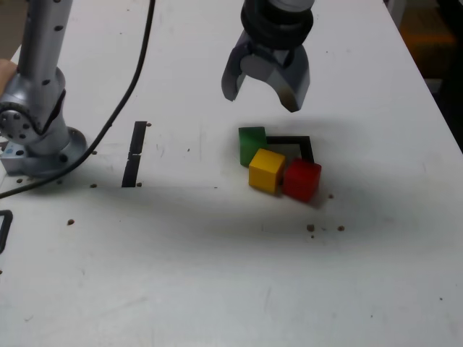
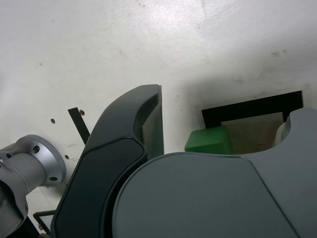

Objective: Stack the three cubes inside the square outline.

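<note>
Three small matte cubes sit on the desk by the black square tape outline [image 1: 288, 139]. The green matte cube [image 1: 252, 144] covers the outline's left corner in the exterior view. The yellow matte cube [image 1: 266, 170] lies just beside it, nearer that camera, turned at an angle. The red matte cube [image 1: 302, 180] is just right of the yellow one, also angled. None is stacked.

There are three cubes: one green cube [image 1: 252, 145], one yellow cube [image 1: 266, 171] and one red cube [image 1: 302, 180]. One square outline [image 1: 289, 140] and one straight black strip [image 1: 134, 154] lie on one surface [image 1: 195, 253].
</note>
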Robot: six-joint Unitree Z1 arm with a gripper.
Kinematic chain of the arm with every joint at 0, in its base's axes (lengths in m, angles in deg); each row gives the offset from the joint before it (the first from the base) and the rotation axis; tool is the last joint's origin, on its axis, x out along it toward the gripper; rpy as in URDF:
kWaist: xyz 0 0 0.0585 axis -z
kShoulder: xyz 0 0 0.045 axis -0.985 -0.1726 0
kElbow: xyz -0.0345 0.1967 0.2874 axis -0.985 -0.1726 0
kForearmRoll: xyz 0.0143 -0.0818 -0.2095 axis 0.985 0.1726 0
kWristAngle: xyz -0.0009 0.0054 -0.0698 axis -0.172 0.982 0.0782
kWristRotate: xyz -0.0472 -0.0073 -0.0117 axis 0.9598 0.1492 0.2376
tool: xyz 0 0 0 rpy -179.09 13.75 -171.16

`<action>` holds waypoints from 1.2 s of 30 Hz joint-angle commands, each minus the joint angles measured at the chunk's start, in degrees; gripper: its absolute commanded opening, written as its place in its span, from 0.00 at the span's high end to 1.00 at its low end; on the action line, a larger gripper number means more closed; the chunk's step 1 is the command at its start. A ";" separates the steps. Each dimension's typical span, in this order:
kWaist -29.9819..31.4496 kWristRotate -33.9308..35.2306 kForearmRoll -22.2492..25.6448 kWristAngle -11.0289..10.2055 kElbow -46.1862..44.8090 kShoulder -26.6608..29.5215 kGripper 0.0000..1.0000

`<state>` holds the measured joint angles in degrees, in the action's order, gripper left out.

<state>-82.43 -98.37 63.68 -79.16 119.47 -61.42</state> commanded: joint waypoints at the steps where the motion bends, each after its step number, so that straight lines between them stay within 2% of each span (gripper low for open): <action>1: 0.04 -0.30 -0.23 0.03 1.18 -1.22 0.13; 13: 0.08 -0.53 -0.40 0.97 3.83 -5.99 0.15; 25: 0.66 -0.79 -1.22 4.18 6.98 -9.07 0.15; 36: 1.10 0.47 -1.43 6.35 4.77 -9.32 0.15</action>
<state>-81.48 -98.03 62.28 -73.04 124.29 -70.76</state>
